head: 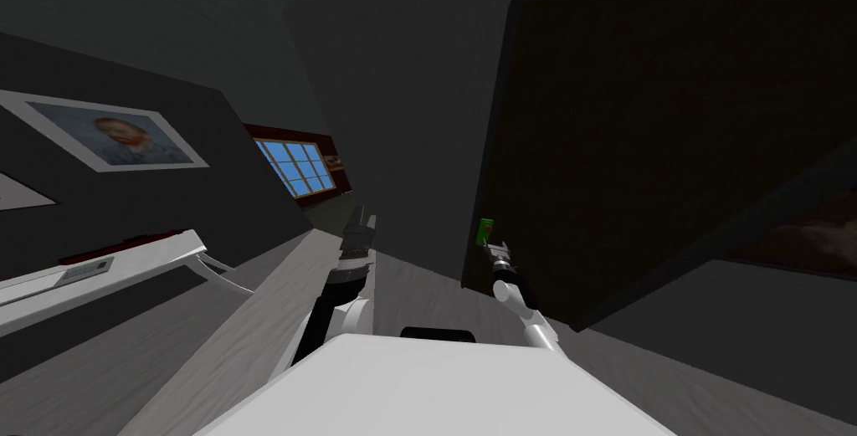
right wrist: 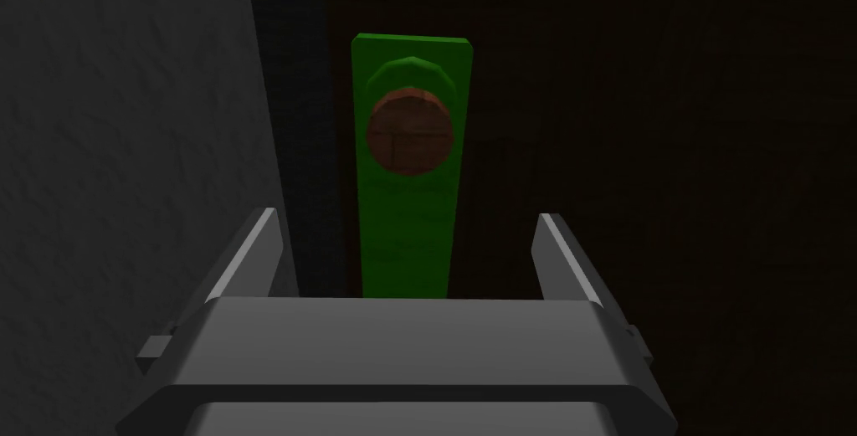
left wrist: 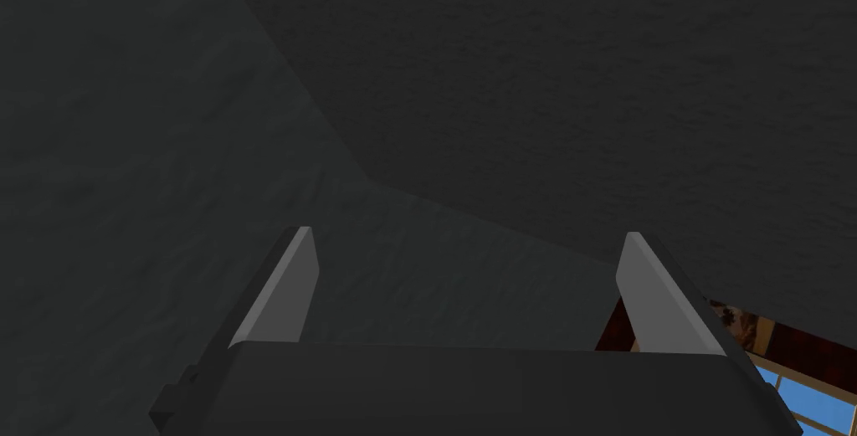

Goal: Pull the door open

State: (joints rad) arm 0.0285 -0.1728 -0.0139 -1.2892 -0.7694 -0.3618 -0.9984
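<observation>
Right wrist view: a round, faceted brown knob (right wrist: 409, 133) with a wood-like grain stands out from a tall, flat green plate (right wrist: 410, 230) with clipped corners, fixed to a very dark brown door (right wrist: 669, 163) close to the door's edge, where it meets a rough-textured grey wall (right wrist: 125, 121). The right gripper (right wrist: 406, 218) points straight at the plate, its two thin, pale blades spread wide and grasping nothing; the knob sits beyond the fingertips and apart from them, centred over the gap, with nothing between gripper and knob. Seen from the head camera, the door is a broad, dark, matte slab in a dark frame on the robot's right, with the green plate small at its near edge and the right gripper just beside it. The left gripper (left wrist: 469, 237) is held up to the left of the door, well apart from it, its blades likewise spread and holding nothing. Farther left along the dim grey walls hang a framed portrait (head: 117, 140) of a bearded man and a paned window (head: 295, 166) showing blue in a reddish frame. A white table (head: 142, 265) with a thin top stands below the portrait on a pale, plank-like floor (head: 251, 330).
</observation>
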